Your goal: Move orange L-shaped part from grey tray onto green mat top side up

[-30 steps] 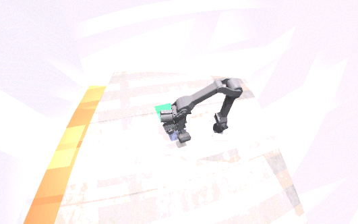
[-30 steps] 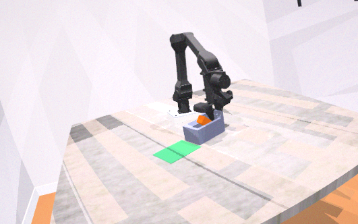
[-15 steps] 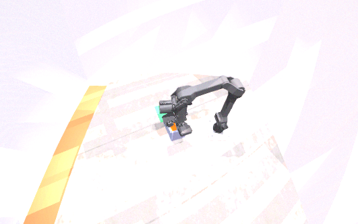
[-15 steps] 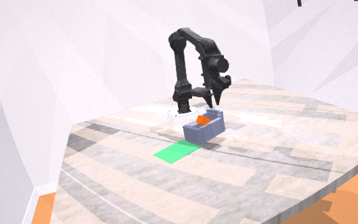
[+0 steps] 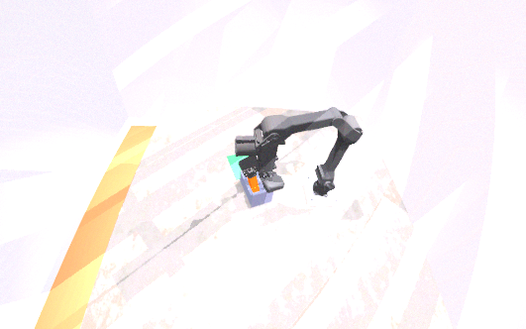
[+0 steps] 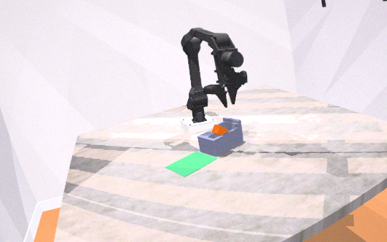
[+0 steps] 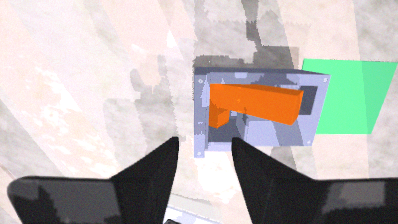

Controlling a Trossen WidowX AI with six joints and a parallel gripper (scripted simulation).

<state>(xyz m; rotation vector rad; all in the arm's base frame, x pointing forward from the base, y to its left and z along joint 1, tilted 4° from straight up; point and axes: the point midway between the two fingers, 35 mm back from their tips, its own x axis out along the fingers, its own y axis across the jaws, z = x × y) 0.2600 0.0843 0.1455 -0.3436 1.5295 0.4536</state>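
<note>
The orange L-shaped part (image 5: 253,183) (image 6: 219,130) (image 7: 260,103) is tilted in the grey tray (image 5: 259,199) (image 6: 222,144) (image 7: 311,125). Its L-shaped end is low by the tray's tall end wall. Its other end, on the mat side, stands raised out of the pocket, and dark pocket floor shows beside it in the wrist view. My gripper (image 5: 263,179) (image 6: 229,105) (image 7: 205,142) is part open and empty, above the tray and clear of the part. The green mat (image 5: 235,163) (image 6: 192,164) (image 7: 352,100) lies flat beside the tray, with nothing on it in the exterior view.
The arm's white base (image 6: 193,127) stands on the table behind the tray. The tray's tall end wall (image 6: 237,125) rises above its other rims, at the end away from the mat. Strong light washes out much of the top view.
</note>
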